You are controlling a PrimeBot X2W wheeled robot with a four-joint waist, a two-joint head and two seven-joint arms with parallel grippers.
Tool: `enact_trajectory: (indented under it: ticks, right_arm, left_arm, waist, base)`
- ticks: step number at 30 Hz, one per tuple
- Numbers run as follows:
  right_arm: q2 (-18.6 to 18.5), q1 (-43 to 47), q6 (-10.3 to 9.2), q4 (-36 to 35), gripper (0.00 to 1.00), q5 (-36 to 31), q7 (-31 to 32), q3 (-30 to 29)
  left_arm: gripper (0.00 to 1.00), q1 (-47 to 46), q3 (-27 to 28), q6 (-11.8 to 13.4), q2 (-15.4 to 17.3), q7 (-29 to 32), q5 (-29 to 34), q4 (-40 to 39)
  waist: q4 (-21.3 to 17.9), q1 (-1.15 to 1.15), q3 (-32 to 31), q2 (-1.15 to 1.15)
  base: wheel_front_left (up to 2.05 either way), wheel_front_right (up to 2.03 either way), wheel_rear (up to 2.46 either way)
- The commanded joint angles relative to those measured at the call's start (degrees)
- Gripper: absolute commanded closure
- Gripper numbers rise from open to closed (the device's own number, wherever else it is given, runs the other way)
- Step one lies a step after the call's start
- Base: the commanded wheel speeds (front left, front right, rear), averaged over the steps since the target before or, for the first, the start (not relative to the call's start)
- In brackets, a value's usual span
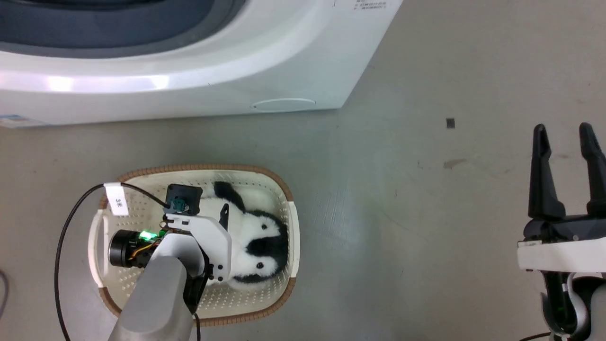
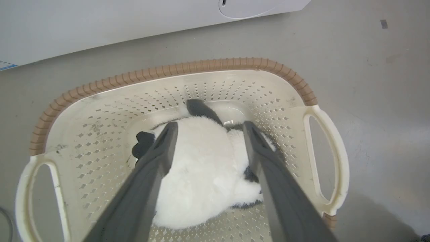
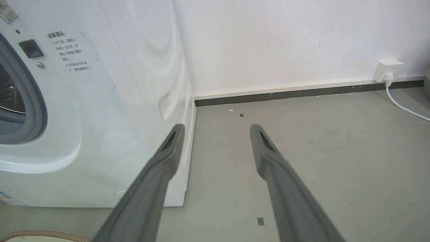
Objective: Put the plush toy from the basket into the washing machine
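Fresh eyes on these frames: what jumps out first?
The fluffy black-and-white plush toy lies in the cream perforated plastic basket with brown rim on the grey floor, the left tool down in it, open and straddling the toy's white body. Just beyond stands the large white washing machine; the right tool hangs open over floor, off to the right.

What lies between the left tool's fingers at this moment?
The plush toy, lying in the basket, sits with its white body between the spread fingers of the left tool; the left wrist view shows it.
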Motion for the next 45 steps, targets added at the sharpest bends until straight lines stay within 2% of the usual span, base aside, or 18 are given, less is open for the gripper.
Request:
enact_trajectory:
  ticks: [1, 45]
  right_arm:
    - [0.0, -1.5, 0.02, -0.8, 0.00, 0.8, -0.7, -0.4]
    - [0.0, -9.4, 0.03, -8.3, 0.00, 6.0, -5.9, -4.7]
  left_arm:
    - [0.00, -2.1, -0.3, -0.4, 0.6, 0.9, -0.6, 1.9]
    - [0.00, -21.4, -7.6, -1.2, 1.9, 5.8, -8.6, 27.9]
  waist:
    - [-0.1, -0.01, 1.8, 0.00]
    - [-0.9, -0.01, 23.0, 0.00]
  base:
    - [0.00, 0.00, 0.00]
    - [0.00, 0.00, 0.00]
